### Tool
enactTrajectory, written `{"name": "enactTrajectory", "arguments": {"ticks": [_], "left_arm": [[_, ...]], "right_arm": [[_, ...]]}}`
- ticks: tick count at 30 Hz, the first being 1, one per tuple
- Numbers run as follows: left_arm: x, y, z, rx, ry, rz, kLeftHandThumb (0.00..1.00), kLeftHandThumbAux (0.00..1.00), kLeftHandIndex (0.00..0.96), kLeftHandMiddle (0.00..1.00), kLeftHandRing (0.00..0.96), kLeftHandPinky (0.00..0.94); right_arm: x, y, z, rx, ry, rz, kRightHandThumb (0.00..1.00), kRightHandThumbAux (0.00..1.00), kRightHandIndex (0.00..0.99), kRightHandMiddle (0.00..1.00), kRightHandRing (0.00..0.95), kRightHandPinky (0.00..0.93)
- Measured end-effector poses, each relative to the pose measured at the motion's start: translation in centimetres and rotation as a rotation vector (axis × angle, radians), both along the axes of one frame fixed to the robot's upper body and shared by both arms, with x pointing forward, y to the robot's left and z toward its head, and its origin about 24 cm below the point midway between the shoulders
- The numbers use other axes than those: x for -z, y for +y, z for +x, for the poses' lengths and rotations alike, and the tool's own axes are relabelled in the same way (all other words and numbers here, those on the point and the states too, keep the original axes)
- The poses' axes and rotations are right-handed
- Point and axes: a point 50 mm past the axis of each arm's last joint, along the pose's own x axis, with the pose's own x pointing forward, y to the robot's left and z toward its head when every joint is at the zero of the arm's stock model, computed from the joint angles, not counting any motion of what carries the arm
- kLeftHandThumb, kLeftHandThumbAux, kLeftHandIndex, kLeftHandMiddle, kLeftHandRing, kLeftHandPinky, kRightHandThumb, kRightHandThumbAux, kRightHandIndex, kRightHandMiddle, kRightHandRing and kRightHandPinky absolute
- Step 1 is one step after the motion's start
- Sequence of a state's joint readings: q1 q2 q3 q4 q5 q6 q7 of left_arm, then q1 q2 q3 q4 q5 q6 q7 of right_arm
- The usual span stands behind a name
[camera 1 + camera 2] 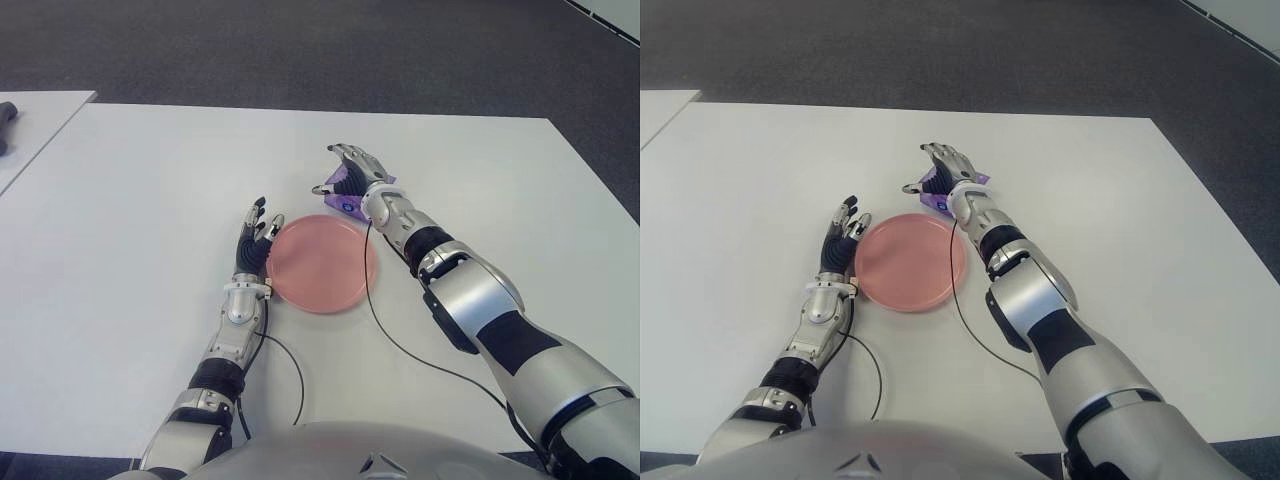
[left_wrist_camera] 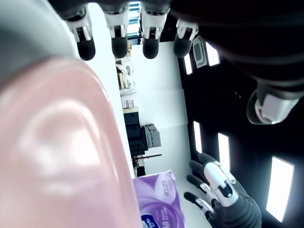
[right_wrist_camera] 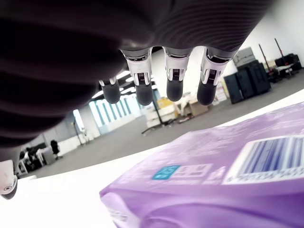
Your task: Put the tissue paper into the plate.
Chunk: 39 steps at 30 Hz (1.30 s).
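Our right hand [image 1: 352,172], fingers released, hovers over the tissue pack [image 1: 345,192], seemingly not gripping, just beyond the plate's [image 1: 320,262] far right rim; left hand [image 1: 254,240] open beside its left.

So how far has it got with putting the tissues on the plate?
Early days. The pink plate holds nothing, and the purple tissue pack lies on the table just beyond it. In hand: the right hand is over the pack, fingers extended above it, not gripping. The left hand is open beside the plate's left rim. Left: grasp, lift, carry, set down.
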<state>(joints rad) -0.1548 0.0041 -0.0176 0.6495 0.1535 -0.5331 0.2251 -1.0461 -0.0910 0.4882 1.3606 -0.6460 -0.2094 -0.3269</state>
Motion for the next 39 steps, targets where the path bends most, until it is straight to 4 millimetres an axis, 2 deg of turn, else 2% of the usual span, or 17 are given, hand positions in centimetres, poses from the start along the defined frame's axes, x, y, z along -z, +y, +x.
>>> {"name": "enactTrajectory", "arguments": {"ticks": [7, 14, 26, 39], "left_arm": [[0.0, -0.1, -0.1, -0.002, -0.014, 0.008, 0.0, 0.353, 0.0, 0.0, 0.0, 0.0], [0.0, -0.2, -0.2, -0.001, -0.015, 0.004, 0.0, 0.362, 0.0, 0.0, 0.0, 0.0], [0.0, -0.3, -0.2, -0.007, 0.001, 0.002, 0.0, 0.365, 0.0, 0.0, 0.0, 0.0], [0.0, -0.4, -0.3, -0.007, 0.006, 0.0, 0.0, 0.363, 0.0, 0.0, 0.0, 0.0]], "right_arm": [[0.2, -1.1, 0.1, 0.025, 0.001, -0.013, 0.111, 0.453, 0.0, 0.0, 0.0, 0.0], [1.8, -2.5, -0.5, 0.054, 0.037, -0.028, 0.121, 0.467, 0.0, 0.0, 0.0, 0.0], [3.7, -6.6, -1.5, 0.083, 0.071, -0.042, 0.122, 0.469, 0.0, 0.0, 0.0, 0.0], [4.6, -9.9, -2.8, 0.077, 0.068, -0.058, 0.095, 0.491, 0.0, 0.0, 0.0, 0.0]]}}
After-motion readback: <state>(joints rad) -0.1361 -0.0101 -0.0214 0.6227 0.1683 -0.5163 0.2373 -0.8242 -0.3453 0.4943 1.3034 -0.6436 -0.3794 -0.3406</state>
